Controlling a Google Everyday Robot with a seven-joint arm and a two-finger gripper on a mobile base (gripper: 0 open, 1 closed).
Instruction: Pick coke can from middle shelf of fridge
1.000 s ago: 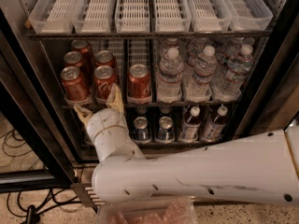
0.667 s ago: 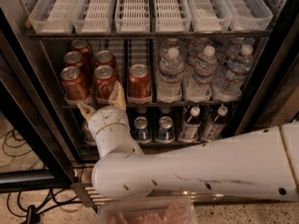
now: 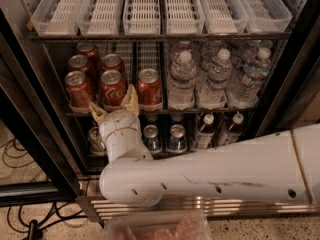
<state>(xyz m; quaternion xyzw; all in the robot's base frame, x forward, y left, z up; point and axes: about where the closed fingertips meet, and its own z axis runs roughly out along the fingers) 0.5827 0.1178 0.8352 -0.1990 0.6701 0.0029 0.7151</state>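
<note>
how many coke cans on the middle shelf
6 coke cans: three at left, two beside them, one further right. More may hide behind. Gripper, open, sits before the middle pair.

A thick white tubular arm (image 3: 215,171) dotted with small dark holes is seen, capped by a banded white wrist (image 3: 120,134). Its hand (image 3: 112,99), with two tan pointed fingers (image 3: 131,99) spread apart, is placed at the dark-edged middle shelf (image 3: 210,110).

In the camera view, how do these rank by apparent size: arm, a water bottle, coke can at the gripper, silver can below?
1. arm, though nearest the camera
2. water bottle
3. coke can, at the open gripper, middle shelf front
4. silver can
</note>
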